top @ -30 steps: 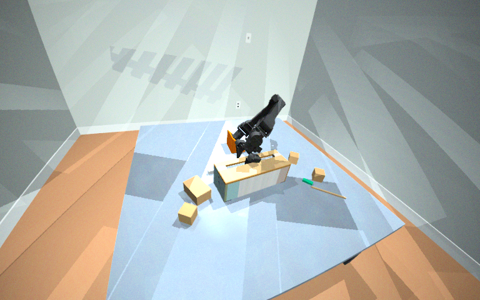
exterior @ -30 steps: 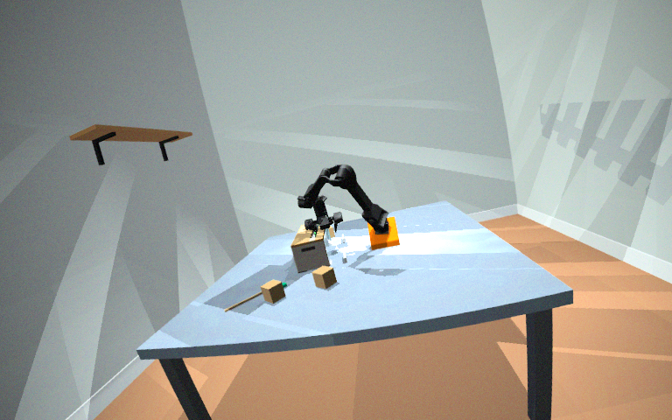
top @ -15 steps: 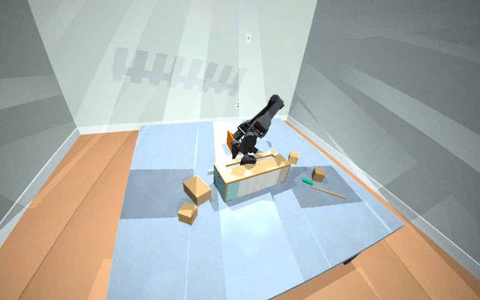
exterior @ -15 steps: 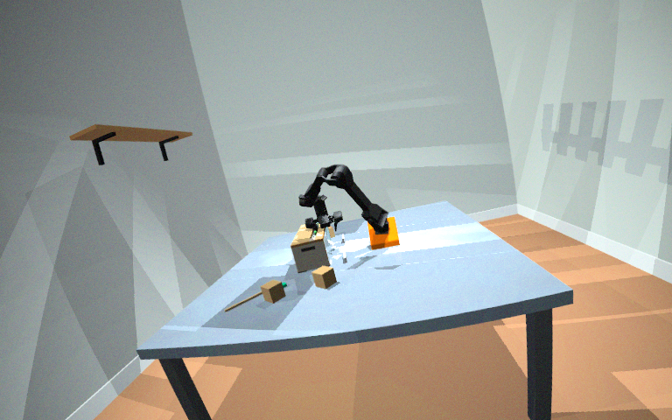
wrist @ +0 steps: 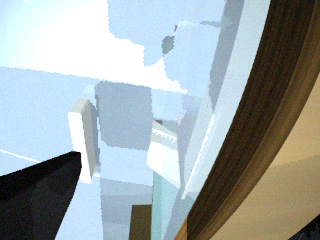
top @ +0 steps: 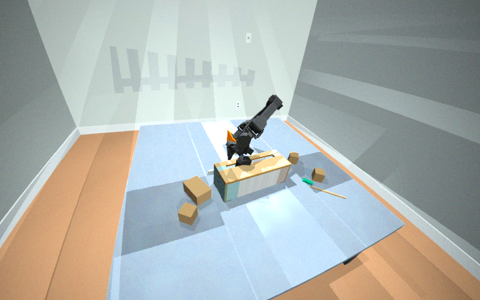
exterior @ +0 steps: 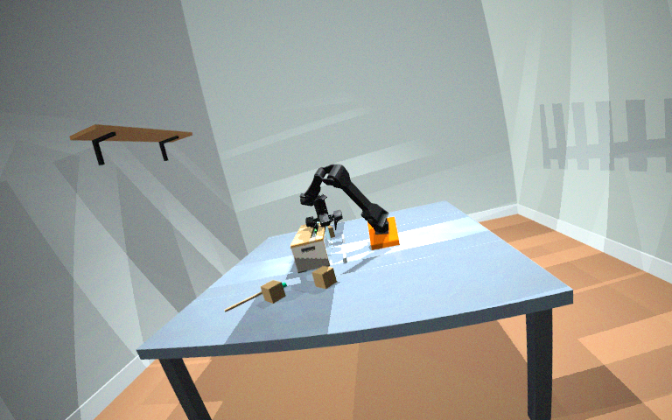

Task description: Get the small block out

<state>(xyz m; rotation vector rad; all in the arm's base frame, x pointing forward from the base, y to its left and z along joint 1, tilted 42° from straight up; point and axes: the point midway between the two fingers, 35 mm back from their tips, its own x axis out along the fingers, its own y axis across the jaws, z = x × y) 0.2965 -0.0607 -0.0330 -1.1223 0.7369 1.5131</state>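
The box (top: 262,170) (exterior: 311,259) stands upright, with a wooden top and a long slot in it. Its wooden top edge (wrist: 265,120) fills the right of the wrist view. My gripper (top: 236,157) (exterior: 325,227) is open and empty, pointing down, low over the box. One finger is over the slotted top and the other is outside, on the arm's side. One black finger (wrist: 55,190) shows at the lower left of the wrist view. A small green spot (exterior: 315,230) shows beside the finger at the slot; I cannot tell what it is. I cannot make out any block on the shelf.
A white bar (wrist: 82,140) lies on the arm's side of the box. Cardboard blocks (top: 197,189) (top: 187,213) (top: 293,157) (top: 318,174) (exterior: 324,276) (exterior: 273,291) stand near both box ends. A stick (top: 329,192) (exterior: 242,302) with a green head (top: 307,181) lies on the table. The orange base (exterior: 384,237) is behind.
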